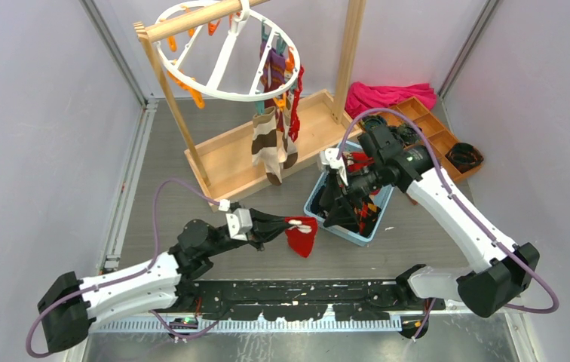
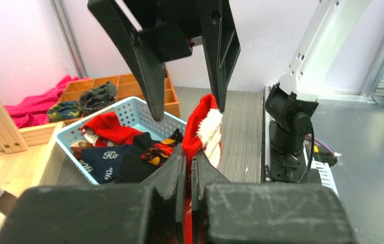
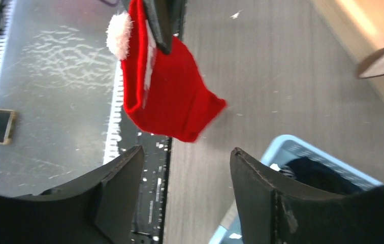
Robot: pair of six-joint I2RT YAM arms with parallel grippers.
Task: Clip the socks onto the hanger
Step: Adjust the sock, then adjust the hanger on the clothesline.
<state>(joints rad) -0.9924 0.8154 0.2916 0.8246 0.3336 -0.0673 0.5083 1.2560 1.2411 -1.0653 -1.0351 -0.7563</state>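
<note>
A red sock with a white fluffy cuff (image 1: 301, 232) hangs from my left gripper (image 1: 282, 224), which is shut on it just left of the blue basket (image 1: 320, 213). In the left wrist view the red sock (image 2: 203, 127) rises from between the closed fingers (image 2: 177, 168). My right gripper (image 1: 335, 197) stands open over the basket's left edge, facing the sock. From the right wrist, the sock (image 3: 167, 96) hangs ahead of the spread fingers (image 3: 256, 178). The round white hanger (image 1: 225, 53) with orange clips holds several socks (image 1: 273, 139) on the wooden rack.
The blue basket (image 2: 129, 109) holds several dark and red socks (image 2: 108, 155). A wooden tray (image 1: 436, 132) with more socks and a pink cloth (image 1: 387, 96) lie at the back right. The wooden rack's base (image 1: 229, 170) sits behind the basket.
</note>
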